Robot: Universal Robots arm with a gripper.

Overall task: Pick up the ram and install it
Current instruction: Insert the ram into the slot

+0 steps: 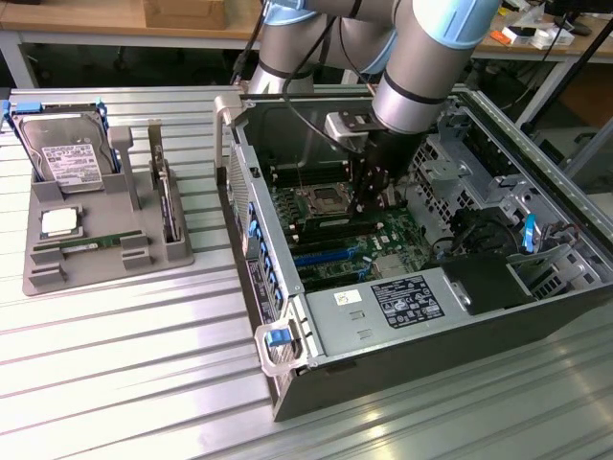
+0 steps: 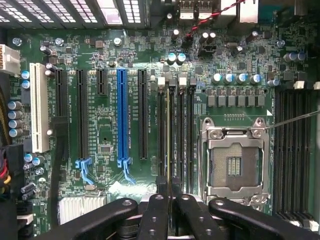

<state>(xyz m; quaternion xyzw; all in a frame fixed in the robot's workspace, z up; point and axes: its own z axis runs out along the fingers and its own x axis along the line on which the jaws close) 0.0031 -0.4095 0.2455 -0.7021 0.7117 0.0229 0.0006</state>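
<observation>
On the ribbed metal workbench (image 1: 144, 326), your black gripper (image 2: 169, 186) is pressing, jaws clamped, seemingly on the thin green ram stick (image 2: 168, 145); keep it square over its slot.

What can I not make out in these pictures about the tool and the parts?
Exterior view: the tool's tips are dark against the motherboard; what they touch is unclear.
Wrist view: the shut tool covers the memory slots' ends; whether it pinches anything is unclear.
Exterior view: labels on the hard drive and the ram in the tray are too small.
</observation>
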